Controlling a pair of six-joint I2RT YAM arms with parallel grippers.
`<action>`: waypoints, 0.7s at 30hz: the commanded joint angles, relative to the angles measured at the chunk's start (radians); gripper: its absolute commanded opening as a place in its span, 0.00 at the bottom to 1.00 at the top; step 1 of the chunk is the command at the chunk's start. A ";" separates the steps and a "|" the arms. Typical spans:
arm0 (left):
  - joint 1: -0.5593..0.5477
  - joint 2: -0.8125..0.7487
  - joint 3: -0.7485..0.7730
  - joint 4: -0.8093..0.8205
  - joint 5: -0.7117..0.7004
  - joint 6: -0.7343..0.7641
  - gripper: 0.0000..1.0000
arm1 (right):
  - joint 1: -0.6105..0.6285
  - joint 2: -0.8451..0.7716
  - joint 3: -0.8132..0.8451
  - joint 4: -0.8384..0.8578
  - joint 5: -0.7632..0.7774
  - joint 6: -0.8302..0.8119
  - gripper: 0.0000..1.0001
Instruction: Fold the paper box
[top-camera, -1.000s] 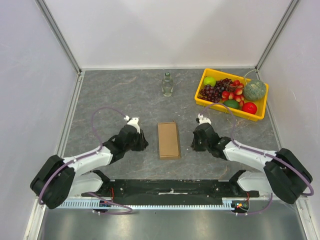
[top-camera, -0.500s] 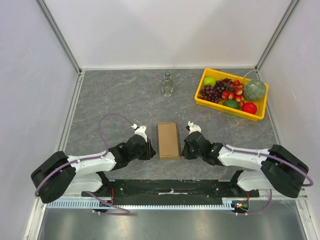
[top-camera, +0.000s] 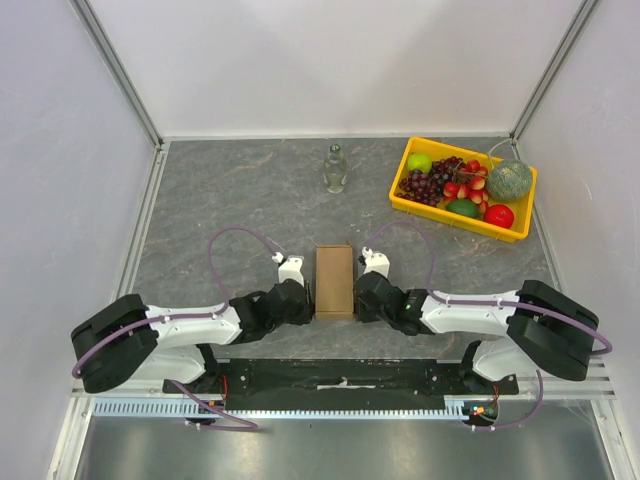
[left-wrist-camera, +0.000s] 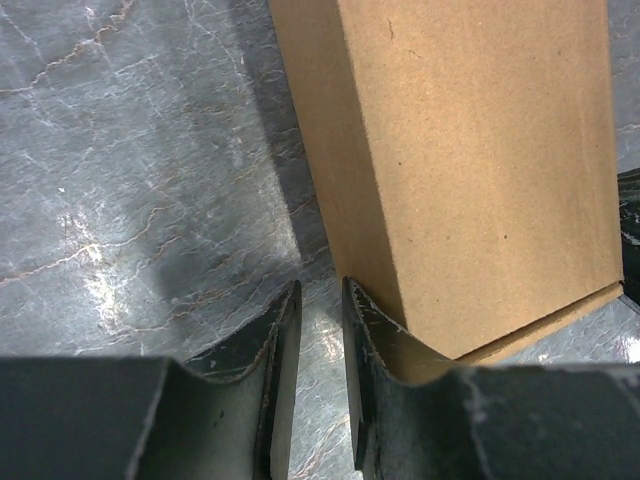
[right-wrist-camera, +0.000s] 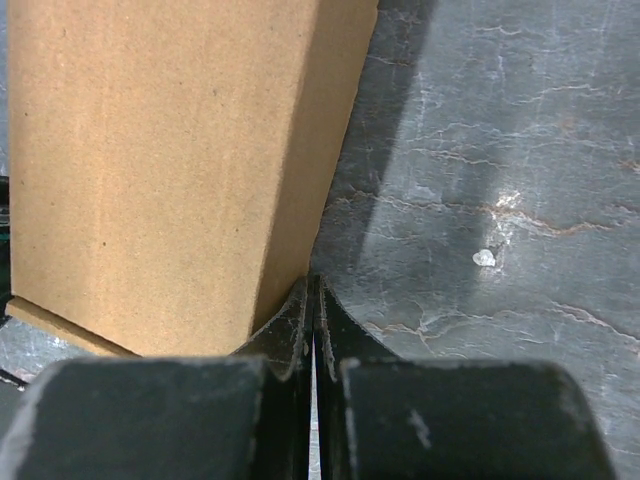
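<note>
Right now we see the paper box (top-camera: 334, 281) as a closed brown carton lying flat on the grey table (top-camera: 220, 200), near the front edge & approx. midway btwn the two arms. Its long axis runs away from the bases. The left gripper (top-camera: 300, 297) sits low at the box's left side, by the front corner, and the right gripper (top-camera: 362, 294) mirrors it on the right side. From the top cam we can't tell whether they touch the carton or are just beside it.

Left wrist cam: the left gripper (left-wrist-camera: 320, 300) has its jaws all but closed. Only a thin slit is left, w/ table showing through it & nothing held. One finger (left-wrist-camera: 360, 350) lies against the foot of the box (left-wrist-camera: 470, 170) side wall, close to the near corner, where a flap edge shows along the end face.

Right wrist cam: the right gripper (right-wrist-camera: 311, 290) is fully closed, fingers (right-wrist-camera: 290, 330) pressed together, gripping nothing. Its tips meet the bottom edge of the box (right-wrist-camera: 160, 170) side wall, near the corner.

Elsewhere, a clear glass bottle (top-camera: 335, 168) stands upright toward the back, well apart from the box. A yellow tray (top-camera: 432, 212) at back right holds fruit: grapes (top-camera: 428, 183), a melon (top-camera: 510, 180), a green apple (top-camera: 419, 162) etc.
</note>
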 joint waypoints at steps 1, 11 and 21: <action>-0.043 0.030 0.008 -0.022 0.056 -0.108 0.32 | 0.027 0.016 -0.018 -0.095 0.013 0.074 0.00; -0.043 -0.340 -0.067 -0.349 -0.071 -0.296 0.94 | 0.028 -0.459 -0.040 -0.584 0.336 0.189 0.18; -0.044 -0.442 -0.077 -0.409 -0.093 -0.250 0.98 | 0.027 -0.724 -0.035 -0.531 0.342 0.015 0.69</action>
